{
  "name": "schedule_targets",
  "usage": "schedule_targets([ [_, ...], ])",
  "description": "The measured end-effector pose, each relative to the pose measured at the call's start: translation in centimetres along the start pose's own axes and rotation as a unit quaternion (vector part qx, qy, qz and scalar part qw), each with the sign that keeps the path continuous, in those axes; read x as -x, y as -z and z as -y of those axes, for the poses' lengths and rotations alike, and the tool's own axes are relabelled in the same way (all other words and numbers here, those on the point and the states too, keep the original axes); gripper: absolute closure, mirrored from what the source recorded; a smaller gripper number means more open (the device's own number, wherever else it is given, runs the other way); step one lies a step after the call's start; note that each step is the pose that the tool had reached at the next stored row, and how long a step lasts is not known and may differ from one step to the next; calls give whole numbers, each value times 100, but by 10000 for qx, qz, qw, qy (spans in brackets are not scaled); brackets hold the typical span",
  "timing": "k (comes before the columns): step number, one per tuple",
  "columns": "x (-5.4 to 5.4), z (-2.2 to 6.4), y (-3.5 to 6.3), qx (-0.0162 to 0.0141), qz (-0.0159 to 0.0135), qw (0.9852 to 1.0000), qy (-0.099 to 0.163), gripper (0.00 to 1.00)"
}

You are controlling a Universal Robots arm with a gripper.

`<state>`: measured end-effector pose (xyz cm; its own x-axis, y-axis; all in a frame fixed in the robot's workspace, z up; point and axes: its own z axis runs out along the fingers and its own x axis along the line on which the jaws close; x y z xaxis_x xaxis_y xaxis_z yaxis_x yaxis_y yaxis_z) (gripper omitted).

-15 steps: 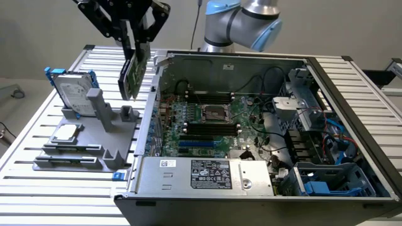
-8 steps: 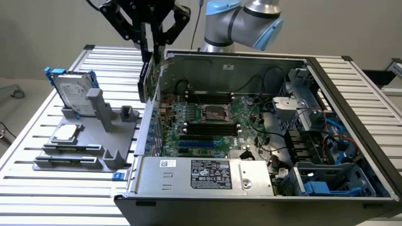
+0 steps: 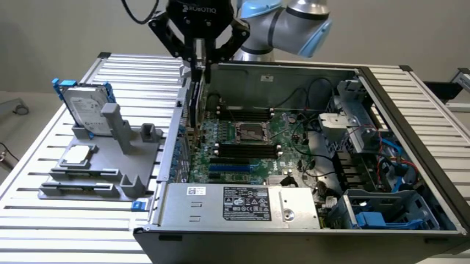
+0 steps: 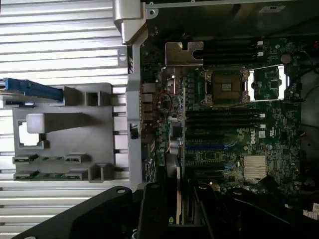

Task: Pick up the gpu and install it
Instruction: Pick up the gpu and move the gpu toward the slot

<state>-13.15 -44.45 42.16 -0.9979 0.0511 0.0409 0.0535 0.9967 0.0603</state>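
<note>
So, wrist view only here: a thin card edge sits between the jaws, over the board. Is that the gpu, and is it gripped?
Observer: Yes; the exterior view shows the jaws shut on the gpu, which hangs upright by the case wall on the exterior view's left.
Operator: And the blue strip by the grey fixture?
Observer: A blue-framed hard drive, standing upright on it.
Operator: What's hidden behind the jaws?
Observer: A labelled power supply at the case end nearest the exterior camera.
</note>
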Motion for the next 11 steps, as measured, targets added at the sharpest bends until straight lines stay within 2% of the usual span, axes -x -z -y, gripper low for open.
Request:
schedule_targets([
  [6, 274, -8, -99, 0, 0, 10000, 0, 74],
  [11, 458, -12, -183, 0, 0, 10000, 0, 74],
])
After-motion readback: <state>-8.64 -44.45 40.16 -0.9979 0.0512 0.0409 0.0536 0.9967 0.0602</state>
